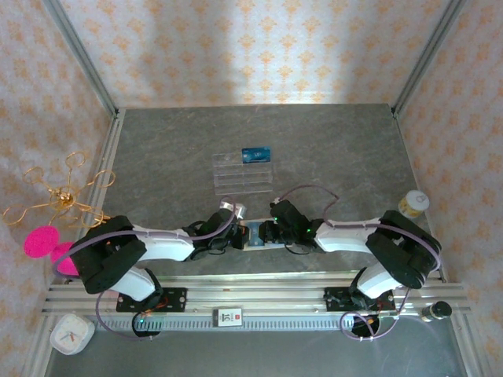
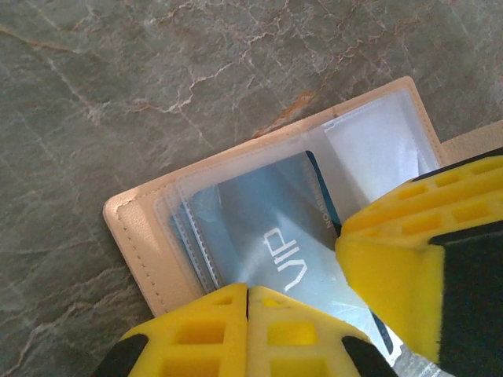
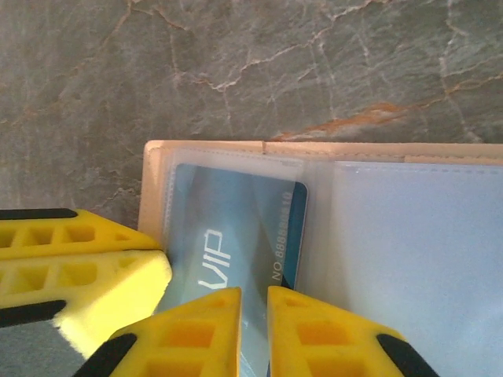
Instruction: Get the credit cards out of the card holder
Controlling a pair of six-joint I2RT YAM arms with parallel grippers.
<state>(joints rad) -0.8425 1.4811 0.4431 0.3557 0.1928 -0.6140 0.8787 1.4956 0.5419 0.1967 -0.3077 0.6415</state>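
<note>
Grey stone table (image 1: 330,149) carries a clear tray (image 1: 236,182) far centre, with one blue card (image 1: 256,154) in its far-right slot. Near centre your holder (image 2: 130,236) lies open, a VIP card (image 2: 259,228) sleeved inside, its lettering legible from the wrists. Your left gripper (image 2: 247,294) is closed, tips at that sleeve. Your right gripper (image 3: 254,294) shows a slit over the VIP card; you cannot tell whether it grips.

Card holder (image 2: 130,236): beige leather-look skin, fine grain, matt, stitched edge. Inner sleeves (image 2: 377,149): clear soft plastic, glossy, slightly hazy. Credit card (image 2: 267,228) inside sleeve: blue plastic, smooth, light sheen. Left gripper fingers (image 2: 212,326): yellow moulded plastic, matt, pocketed faces. Table (image 2: 157,78): grey stone-look top, veined, low sheen. Compartment tray (image 1: 242,177): transparent plastic. Frame rails (image 1: 259,292): bare aluminium, satin.
</note>
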